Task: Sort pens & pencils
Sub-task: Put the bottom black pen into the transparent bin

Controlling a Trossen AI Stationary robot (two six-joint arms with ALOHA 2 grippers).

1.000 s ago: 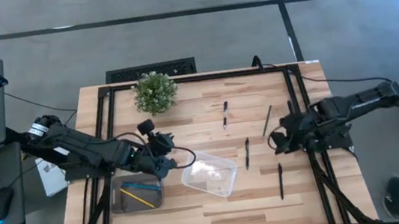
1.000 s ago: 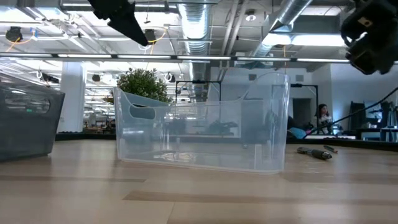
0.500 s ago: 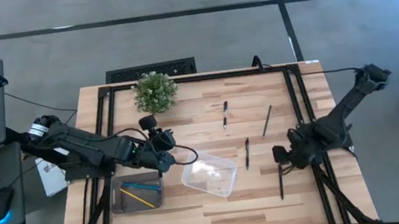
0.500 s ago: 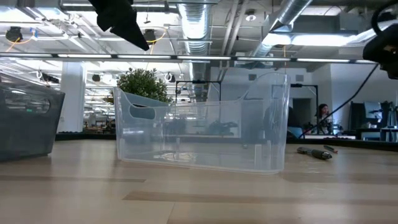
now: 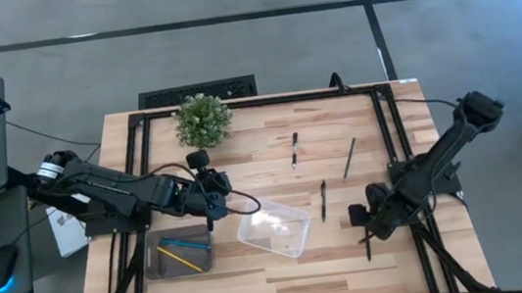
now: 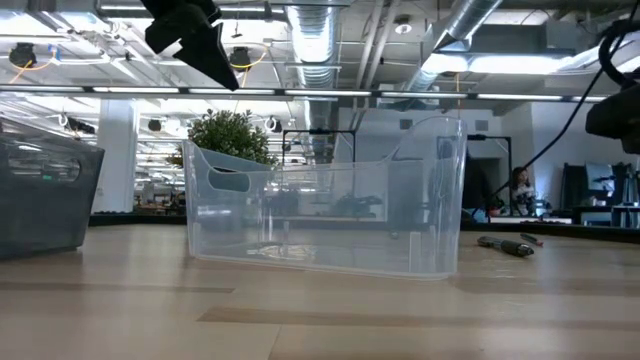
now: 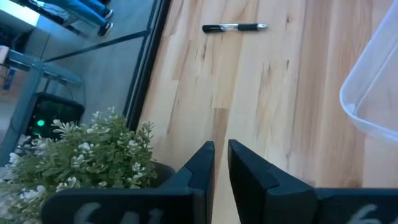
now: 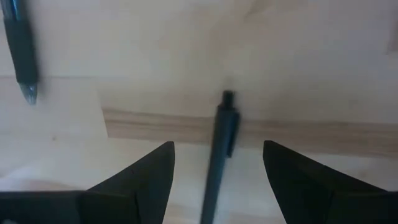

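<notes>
The right gripper (image 5: 367, 225) is lowered over the nearest pen (image 5: 368, 243), which lies between its spread fingers (image 8: 140, 180) in the right wrist view, ungrasped. Two pencils (image 5: 182, 253), yellow and blue, are seen in the grey tray (image 5: 156, 267) beside the clear bin (image 5: 296, 236). The left gripper (image 5: 214, 203) is held above the table (image 5: 287, 286) just behind the tray, fingers (image 7: 199, 165) nearly closed on nothing. Three more pens (image 5: 323, 199) lie farther back.

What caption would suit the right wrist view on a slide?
Right pincer, open, straddles a black pen lying on the wooden table; a second pen lies at the edge.
</notes>
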